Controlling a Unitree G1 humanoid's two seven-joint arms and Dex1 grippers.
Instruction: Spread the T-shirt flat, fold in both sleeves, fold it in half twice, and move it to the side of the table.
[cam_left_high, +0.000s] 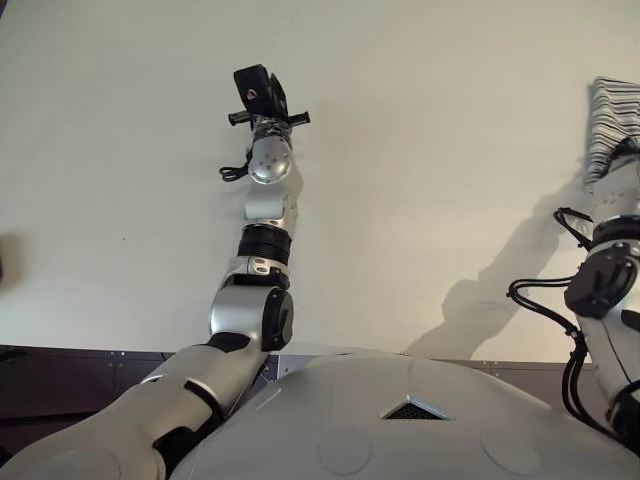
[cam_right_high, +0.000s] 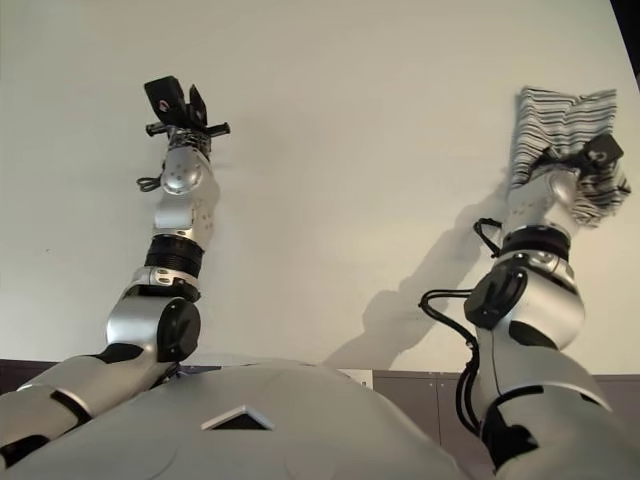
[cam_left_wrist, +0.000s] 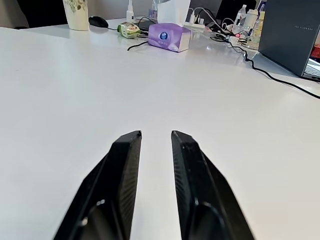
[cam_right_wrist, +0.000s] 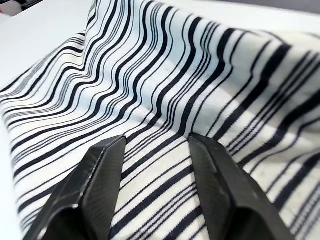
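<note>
1. The right pincer (cam_right_wrist: 157, 137) is released. Its two black fingers (cam_right_wrist: 100, 175) are spread, and striped cloth shows in the gap between them and beyond their tips.
2. The fingers lie low over the T-shirt (cam_right_high: 560, 115). Whether they press on the cloth cannot be told.
3. The T-shirt is white with black stripes of mixed widths. It lies in a compact, folded bundle with soft creases across its top layer.
4. The bundle sits at the far right of the white surface (cam_left_high: 420, 130), close to the right edge. The right arm is stretched out over its near part.
5. The left pincer (cam_left_wrist: 156, 134) is released too, its fingers a little apart and pointing towards the far side.
6. It hangs just above the surface, left of the middle and well apart from the T-shirt.
7. Along the far edge of the surface, past the left pincer, stands a purple tissue box (cam_left_wrist: 169, 37).
8. To the left of the box are a patterned cup (cam_left_wrist: 76, 7) and a dark computer mouse (cam_left_wrist: 98, 21).
9. At the far right stands a dark open laptop, with a black cable (cam_left_wrist: 280, 80) trailing across the surface beside it.
</note>
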